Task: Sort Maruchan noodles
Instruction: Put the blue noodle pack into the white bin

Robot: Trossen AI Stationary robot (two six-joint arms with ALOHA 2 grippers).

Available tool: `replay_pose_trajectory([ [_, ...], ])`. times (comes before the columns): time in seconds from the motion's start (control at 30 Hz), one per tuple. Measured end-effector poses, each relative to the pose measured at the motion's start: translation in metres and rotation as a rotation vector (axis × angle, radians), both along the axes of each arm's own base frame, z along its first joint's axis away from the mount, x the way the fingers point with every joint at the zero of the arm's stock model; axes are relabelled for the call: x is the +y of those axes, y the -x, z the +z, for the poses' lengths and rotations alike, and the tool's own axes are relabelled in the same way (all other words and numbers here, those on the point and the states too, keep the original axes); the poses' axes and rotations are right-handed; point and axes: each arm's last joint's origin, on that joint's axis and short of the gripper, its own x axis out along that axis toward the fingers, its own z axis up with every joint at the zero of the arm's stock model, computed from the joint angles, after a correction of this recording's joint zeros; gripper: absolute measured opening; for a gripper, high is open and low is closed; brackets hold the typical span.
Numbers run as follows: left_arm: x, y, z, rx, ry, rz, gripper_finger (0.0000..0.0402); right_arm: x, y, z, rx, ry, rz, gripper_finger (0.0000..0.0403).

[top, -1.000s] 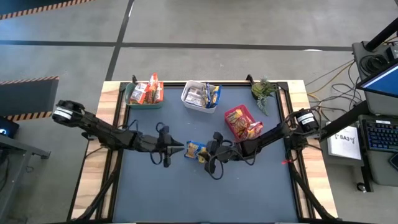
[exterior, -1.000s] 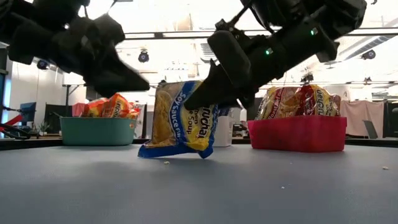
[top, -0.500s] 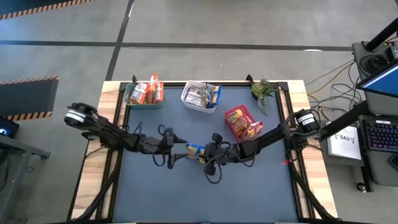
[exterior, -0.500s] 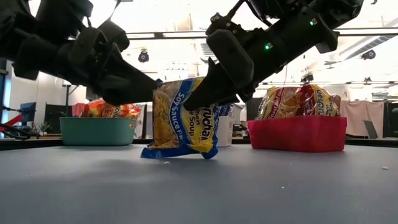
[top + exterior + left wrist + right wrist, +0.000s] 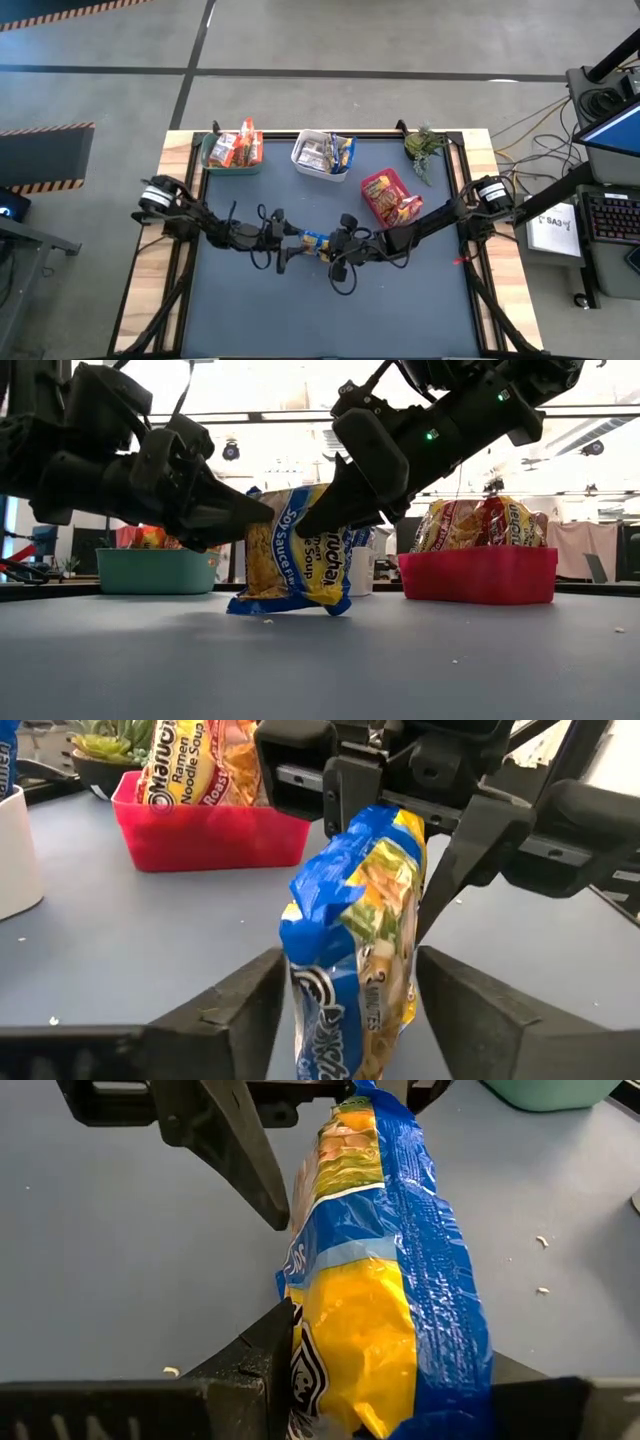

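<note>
One Maruchan noodles packet [image 5: 315,241], blue and yellow, stands on edge at mid-table. My right gripper [image 5: 333,243] is shut on it from the table's right. My left gripper [image 5: 350,955] is open, and its fingers flank the packet's [image 5: 360,950] other end from the table's left. In the low view the packet's lower edge [image 5: 285,608] is at table level; whether it rests there I cannot tell. More packets fill the green bin [image 5: 212,160], white bin [image 5: 300,158] and red bin [image 5: 372,210]. My right gripper pinches the packet's two flat faces [image 5: 320,1370] between its fingers [image 5: 250,1370], at the upper part of the end toward the table's right [image 5: 335,525]. The fingers slant down from the right. The packet stands nearly upright. My left gripper's fingers [image 5: 240,1005] stand close on both sides of the packet's left end; I cannot tell whether they touch.
The three bins line the table's far side, the red one [image 5: 478,575] nearest my right arm. A small potted plant [image 5: 425,145] stands at the far right corner. Bare blue-grey tabletop [image 5: 330,310] spreads toward the near edge.
My left gripper has come down and moved toward the table's right, up to the packet. It has opened, and its fingers now flank the packet's left end. The packet and my right gripper have kept their place.
</note>
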Motion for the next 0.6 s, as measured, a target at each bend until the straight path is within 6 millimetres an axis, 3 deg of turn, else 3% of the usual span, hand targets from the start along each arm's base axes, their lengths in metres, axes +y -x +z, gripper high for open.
replay_pose_trajectory([
  [0.33, -0.0006, -0.0001, -0.0007, 0.002, 0.002, -0.009, 0.0103, 0.0000, 0.0000, -0.0002, 0.001, 0.001, 0.000, 0.0154],
  [0.6, -0.0006, 0.0000, -0.0001, -0.002, 0.027, -0.001, 0.0113, 0.0012, 0.0037, 0.0091, 0.000, -0.016, 0.016, 0.0200],
])
